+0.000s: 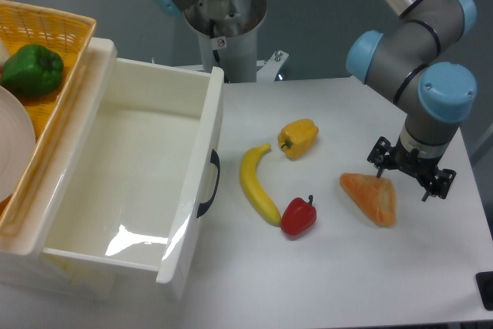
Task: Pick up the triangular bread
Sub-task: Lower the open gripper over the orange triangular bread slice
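Observation:
The triangular bread point(370, 198) is a flat orange-tan wedge with a toasted crust, lying on the white table right of centre. My gripper point(410, 172) points down well above the bread. Its two black fingers are spread apart and nothing is between them. The gripper is open and does not hold the bread. Whether a fingertip touches the crust cannot be told.
A red pepper point(298, 216), a yellow banana point(257, 186) and a yellow bell pepper point(298, 137) lie left of the bread. A large white bin point(206, 152) stands at the left. Left of it is a yellow basket point(73, 44) holding a green pepper point(31, 71). The table's right edge is close to the gripper.

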Controlling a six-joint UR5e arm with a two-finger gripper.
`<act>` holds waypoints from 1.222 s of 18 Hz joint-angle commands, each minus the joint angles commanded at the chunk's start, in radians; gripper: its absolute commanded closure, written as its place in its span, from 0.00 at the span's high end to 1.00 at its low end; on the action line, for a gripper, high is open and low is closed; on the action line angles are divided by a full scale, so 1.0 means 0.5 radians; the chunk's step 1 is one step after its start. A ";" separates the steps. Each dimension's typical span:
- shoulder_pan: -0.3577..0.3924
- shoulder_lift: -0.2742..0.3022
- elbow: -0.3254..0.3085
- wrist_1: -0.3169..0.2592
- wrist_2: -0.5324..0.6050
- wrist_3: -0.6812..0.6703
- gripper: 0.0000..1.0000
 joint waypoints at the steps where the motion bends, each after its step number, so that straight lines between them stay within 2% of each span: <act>1: 0.000 0.000 -0.003 0.000 -0.003 0.000 1.00; 6: -0.009 0.000 -0.018 -0.006 -0.006 -0.009 1.00; 9: -0.015 0.015 -0.147 0.021 -0.012 -0.025 1.00; 14: -0.012 0.009 -0.245 0.122 0.006 -0.043 1.00; 17: -0.012 0.000 -0.252 0.123 0.006 -0.058 1.00; 22: 0.018 -0.089 -0.252 0.132 0.006 -0.153 1.00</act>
